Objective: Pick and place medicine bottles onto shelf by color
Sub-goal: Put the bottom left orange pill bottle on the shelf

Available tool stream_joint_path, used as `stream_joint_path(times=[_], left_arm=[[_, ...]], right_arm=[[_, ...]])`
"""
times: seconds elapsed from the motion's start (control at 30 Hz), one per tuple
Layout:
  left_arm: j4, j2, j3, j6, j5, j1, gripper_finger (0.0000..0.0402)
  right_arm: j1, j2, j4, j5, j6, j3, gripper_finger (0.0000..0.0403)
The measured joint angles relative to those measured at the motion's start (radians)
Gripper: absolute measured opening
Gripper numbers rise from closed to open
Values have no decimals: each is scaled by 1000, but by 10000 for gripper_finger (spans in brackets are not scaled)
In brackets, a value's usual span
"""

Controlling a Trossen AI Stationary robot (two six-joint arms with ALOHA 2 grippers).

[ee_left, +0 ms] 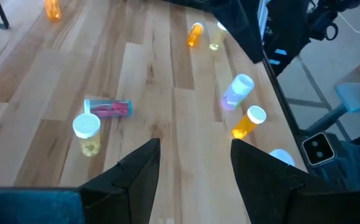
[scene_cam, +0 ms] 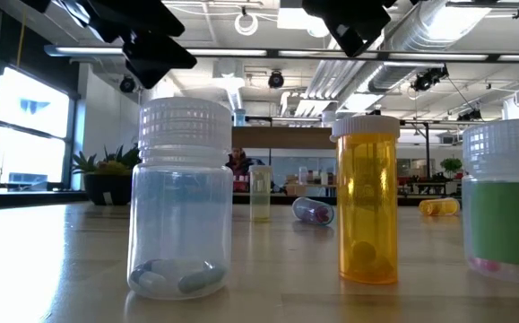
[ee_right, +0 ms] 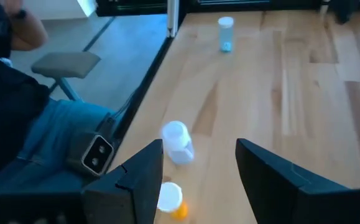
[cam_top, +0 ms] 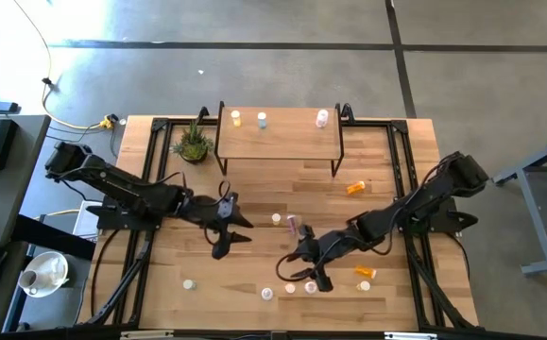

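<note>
Right now both arms hover over the worktop (cam_top: pixel 254 184) with nothing held. The left gripper (cam_top: pixel 237 227) hangs mid-worktop, its fingers (ee_left: pixel 139 171) parted and empty; the right gripper (cam_top: pixel 303 269) hangs near the front edge, its fingers (ee_right: pixel 143 171) likewise spread and empty. Three medicine bottles stand along the back of the shelf (cam_top: pixel 278 142): a yellow bottle (cam_top: pixel 236 118), a pale blue bottle (cam_top: pixel 262 120) and a pinkish bottle (cam_top: pixel 321 118). The rest lie or stand scattered across the worktop, an orange bottle (cam_top: pixel 356 188) on its side near the shelf's right legs.
</note>
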Motion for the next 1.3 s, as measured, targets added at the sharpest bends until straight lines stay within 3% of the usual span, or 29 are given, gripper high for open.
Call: stream_joint_path(times=[0.17,0.4,1.3], left_arm=[[-3,0,0,-22,-13,-14,186],[-5,0,0,-22,-24,-14,186],[-21,0,0,-21,-54,-14,186]], right_arm=[[24,66,-37,-27,-7,74,193],[34,155,-216,-34,-44,193,193],[46,270,-225,-64,-76,195,193]])
